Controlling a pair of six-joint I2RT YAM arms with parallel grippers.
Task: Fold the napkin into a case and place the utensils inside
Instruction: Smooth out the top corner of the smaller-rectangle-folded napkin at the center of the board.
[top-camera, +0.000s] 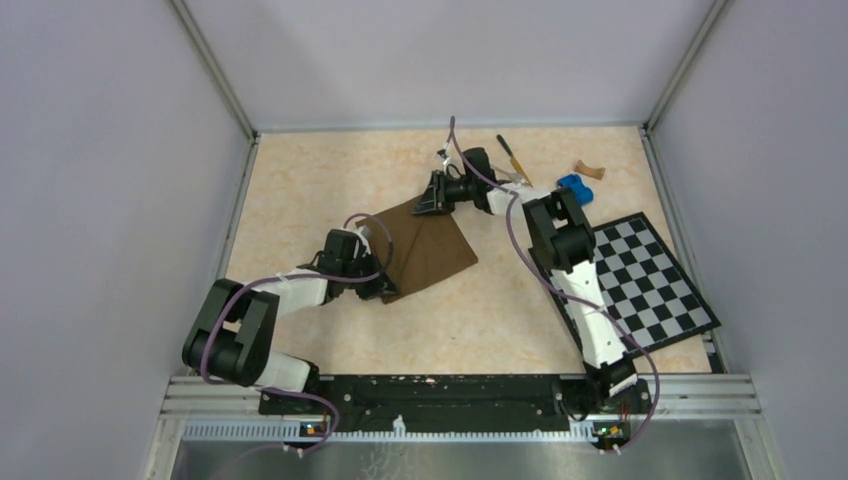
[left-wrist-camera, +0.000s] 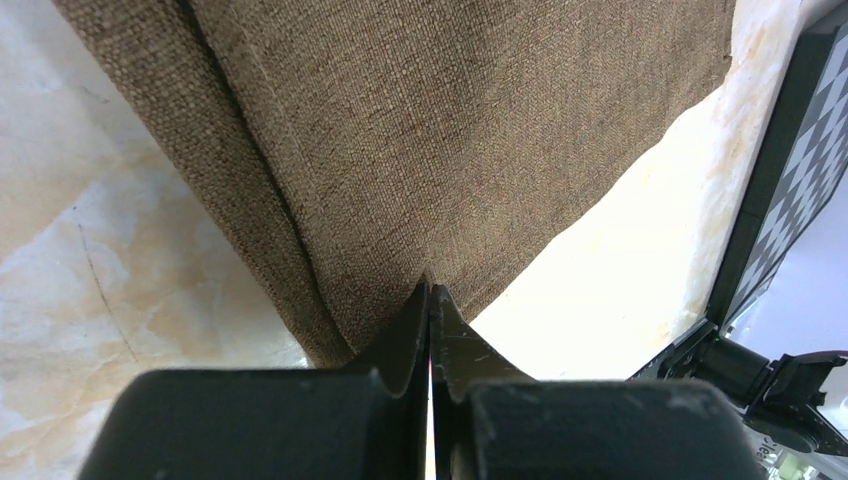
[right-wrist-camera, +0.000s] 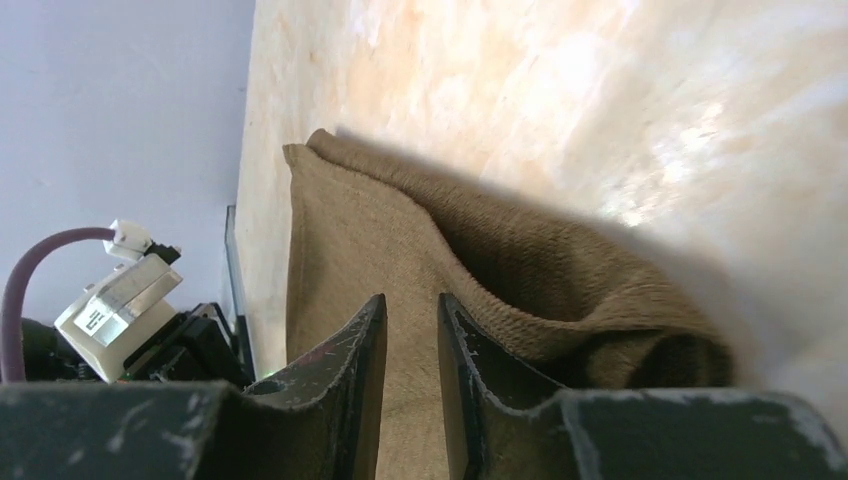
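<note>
Dark brown napkin (top-camera: 430, 245) is seen only part-folded; no case formed yet. Left gripper (left-wrist-camera: 430, 292) is shut at its near corner. Right gripper (right-wrist-camera: 411, 305) is held narrow at far corner, grip can't be told. Knife (top-camera: 512, 157) is left beyond napkin, not inserted.

Seen from above, the left wrist (top-camera: 350, 258) covers the napkin's (top-camera: 430, 245) near left corner and the right wrist (top-camera: 462, 186) covers its far corner, but the fingertips show there. The right arm (top-camera: 575, 270) crosses the checkered board (top-camera: 655, 285) and hides part of a blue toy (top-camera: 572, 184). A silvery glint (top-camera: 518, 180) near the knife (top-camera: 512, 157) is too small to name, as is a small brown object (top-camera: 588, 170) at the far right.

In the left wrist view the napkin runs off the top edge. Whether cloth sits between the left end effector's (left-wrist-camera: 431, 295) closed fingers cannot be told.

In the right wrist view the right end effector (right-wrist-camera: 411, 305) straddles the napkin. Whether it grips cloth is unclear, and the bench (right-wrist-camera: 600, 90) beyond is blurred.
</note>
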